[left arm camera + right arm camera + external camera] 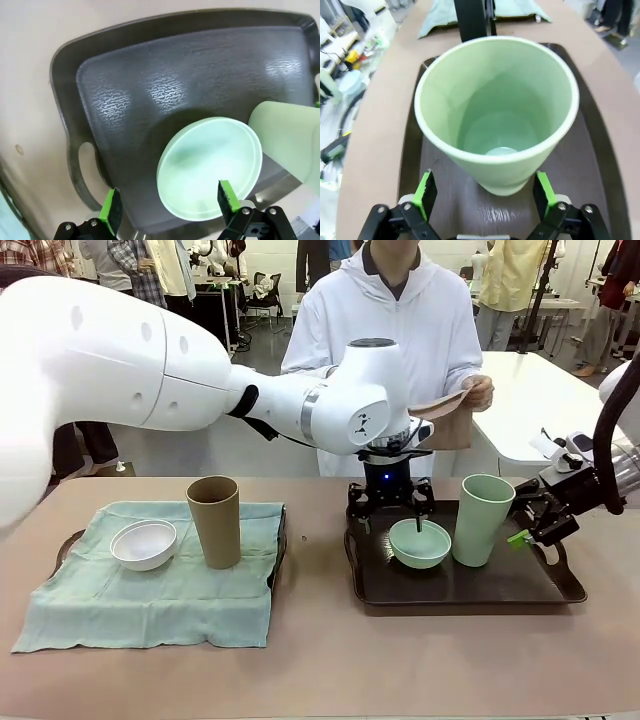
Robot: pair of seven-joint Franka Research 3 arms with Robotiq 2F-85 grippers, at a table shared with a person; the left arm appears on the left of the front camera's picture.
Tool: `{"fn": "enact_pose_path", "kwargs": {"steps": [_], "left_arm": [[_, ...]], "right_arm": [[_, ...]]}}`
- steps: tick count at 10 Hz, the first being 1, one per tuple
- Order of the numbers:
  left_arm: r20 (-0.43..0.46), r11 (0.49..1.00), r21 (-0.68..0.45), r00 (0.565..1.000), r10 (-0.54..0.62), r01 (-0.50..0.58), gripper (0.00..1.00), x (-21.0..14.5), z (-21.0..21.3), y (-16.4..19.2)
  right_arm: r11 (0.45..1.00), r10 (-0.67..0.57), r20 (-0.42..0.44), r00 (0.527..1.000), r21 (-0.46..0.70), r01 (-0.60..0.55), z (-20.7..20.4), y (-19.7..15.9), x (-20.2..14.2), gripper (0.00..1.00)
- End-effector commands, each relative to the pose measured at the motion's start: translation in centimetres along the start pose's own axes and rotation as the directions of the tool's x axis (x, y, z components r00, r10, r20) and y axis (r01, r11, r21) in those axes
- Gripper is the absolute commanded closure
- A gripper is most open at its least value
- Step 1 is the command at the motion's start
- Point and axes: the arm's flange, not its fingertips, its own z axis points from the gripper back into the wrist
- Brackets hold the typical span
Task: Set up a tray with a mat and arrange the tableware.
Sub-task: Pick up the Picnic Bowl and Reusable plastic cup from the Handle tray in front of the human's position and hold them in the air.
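On the dark tray (470, 590) at the right stand a mint green bowl (420, 543) and a tall mint green cup (482, 520). My left gripper (392, 514) hangs open just above the bowl's far rim; in the left wrist view the bowl's left rim lies between my open gripper (169, 206) pads. My right gripper (525, 526) is open right of the cup. In its wrist view the cup (497, 115) stands upright, its base between my right gripper's (485, 195) spread pads. A white bowl (143, 543) and a tan cup (215, 520) sit on the green mat (150, 605).
The green mat covers a second tray (66, 545) at the left. Across the table a person holds a tan-brown mat (447, 420) in one hand (478, 392). Bare tabletop (320, 670) runs along the near edge and between the trays.
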Motion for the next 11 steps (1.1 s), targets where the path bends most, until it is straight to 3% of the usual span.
{"fn": "enact_pose_path", "kwargs": {"steps": [1, 6, 11], "left_arm": [[0.025, 0.997, 0.063, 0.999, 0.045, -0.047, 0.00, 1.5, -0.7, -0.7], [0.018, 0.992, 0.108, 0.998, 0.065, -0.066, 0.00, 2.7, -2.8, -0.3], [0.016, 0.990, 0.113, 0.996, 0.087, -0.088, 0.00, 3.0, -3.4, -0.1]], "right_arm": [[1.000, 0.002, 0.007, 1.000, 0.026, -0.002, -1.4, -0.6, 0.5, 0.00], [1.000, 0.031, 0.049, 0.998, -0.002, -0.031, -3.0, -1.2, 1.7, 0.00], [0.998, 0.020, 0.056, 0.998, 0.063, -0.023, -5.6, -1.0, 2.6, 0.00]]}}
